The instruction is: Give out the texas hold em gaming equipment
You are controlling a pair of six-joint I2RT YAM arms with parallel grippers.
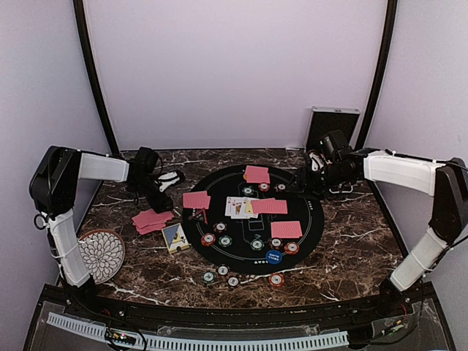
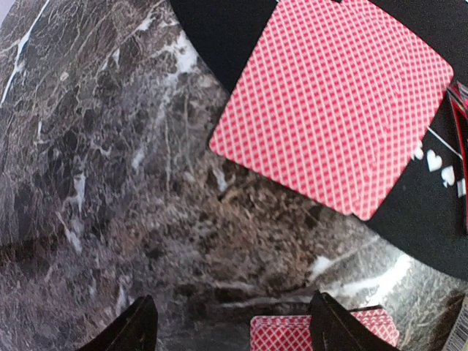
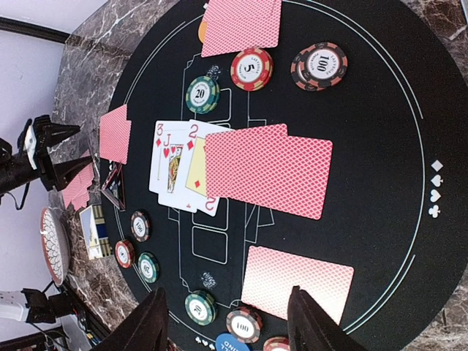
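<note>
Red-backed card pairs lie on the black round mat (image 1: 316, 219): far (image 1: 257, 174), left (image 1: 196, 199), middle (image 1: 269, 207) and near right (image 1: 286, 229). Face-up cards (image 1: 236, 207) sit at the centre. Poker chips (image 1: 208, 239) ring the mat, and a few more (image 1: 232, 281) rest on the marble in front of it. A blue button (image 1: 273, 257) lies near the front and an orange disc (image 3: 201, 31) peeks from under the far pair. My left gripper (image 2: 232, 300) is open over bare marble beside the loose card pile (image 2: 285, 333). My right gripper (image 3: 227, 292) hovers open above the mat's right side, holding nothing.
A flower-patterned plate (image 1: 101, 254) sits at the front left, with a card box (image 1: 175, 237) beside the mat. The silver-edged chip case (image 1: 333, 126) leans against the back wall on the right. The loose red card pile (image 1: 152, 219) lies off the mat's left edge.
</note>
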